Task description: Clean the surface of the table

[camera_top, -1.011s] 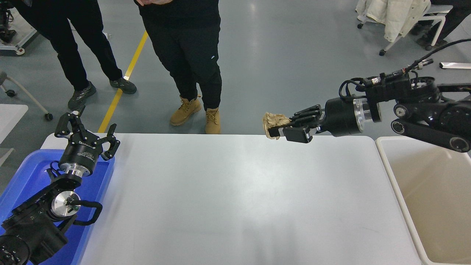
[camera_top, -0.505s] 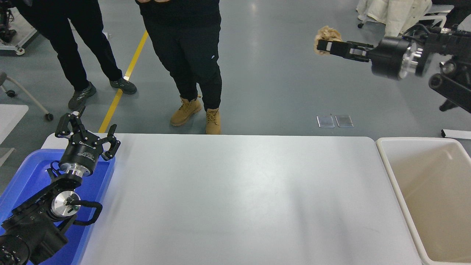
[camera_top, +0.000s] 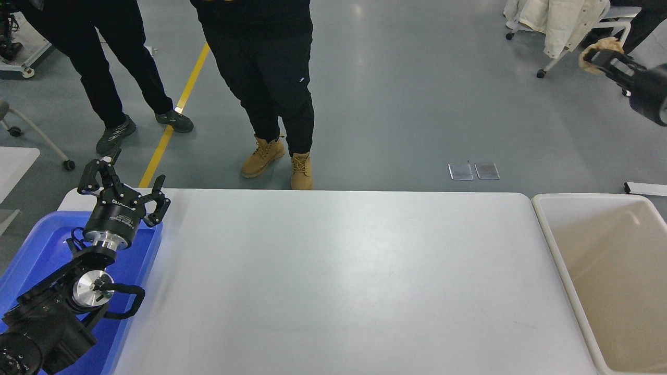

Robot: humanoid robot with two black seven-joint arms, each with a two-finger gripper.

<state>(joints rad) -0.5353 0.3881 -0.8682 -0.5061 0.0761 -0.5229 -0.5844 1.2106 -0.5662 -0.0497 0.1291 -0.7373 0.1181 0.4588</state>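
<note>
1. nearest you, the left gripper (camera_top: 122,179) sits parked at the lower left above the blue tray (camera_top: 31,245), its fingers spread open and holding nothing.

2. the table surface (camera_top: 333,281) fills the middle of the view, running from the tray on the left to the beige bin (camera_top: 609,291) on the right. you can see nothing lying on it, only soft glare and faint shadows.

3. judge the tabletop as hard, smooth and fixed. it is not a thing you take hold of; you work over it, and loose scraps would likely slide on it, so pinch them from above rather than push.

4. the bin stands just beside the table's right end, and what shows of its inside looks bare.

5. far off at the upper right, the right gripper (camera_top: 599,54) hangs high over the floor, well apart from the table and above and beyond the bin. its fingers are clamped on a crumpled brown paper wad (camera_top: 599,47).

6. that wad looks light, soft and crushable, so the grip at its middle seems enough. you would need to bring it over the bin's opening before letting go, or it could drift to the floor.

7. beyond the far edge, two people's legs (camera_top: 271,83) stand on the grey floor.
</note>
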